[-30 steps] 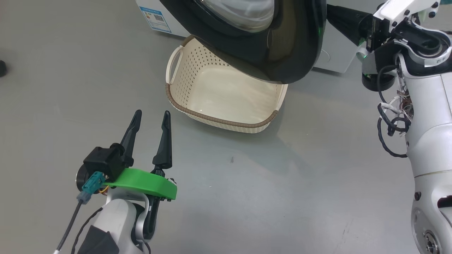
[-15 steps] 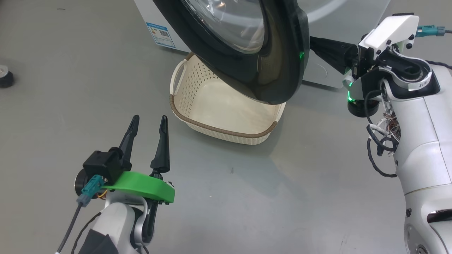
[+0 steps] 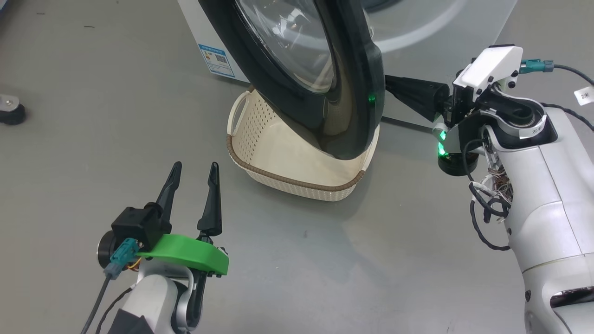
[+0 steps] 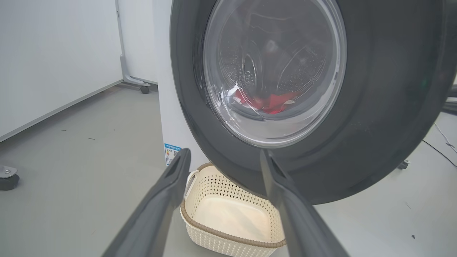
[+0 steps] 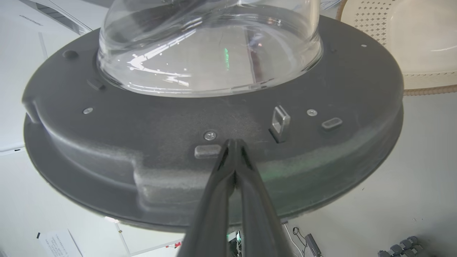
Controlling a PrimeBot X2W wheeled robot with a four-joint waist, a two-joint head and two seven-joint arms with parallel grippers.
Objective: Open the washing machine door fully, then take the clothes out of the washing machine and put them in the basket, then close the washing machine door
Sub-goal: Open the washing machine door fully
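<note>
The washing machine door (image 3: 357, 93) stands partly swung out from the white washing machine (image 3: 204, 37), its black rim hanging over the cream basket (image 3: 287, 178) on the floor. Red clothes (image 4: 271, 101) show through the door's glass (image 4: 275, 71), lying in the steel drum. My right gripper (image 5: 234, 141) is shut, with its tips against the inner face of the door (image 5: 160, 125), beside the metal latch; nothing is between its fingers. From the head view its dark fingers (image 3: 410, 93) reach behind the rim. My left gripper (image 3: 195, 164) is open and empty, low and left of the basket (image 4: 228, 214).
A black caster (image 3: 9, 109) sits on the grey floor at the far left. A blue label (image 3: 217, 60) marks the washer's lower corner. A white wall panel (image 4: 53, 53) stands to the left of the machine. Bare floor lies between my arms.
The door has swung further out and now looks more edge-on, with my shut right gripper following it leftward. The head view has shifted as well. My left gripper stays put.
</note>
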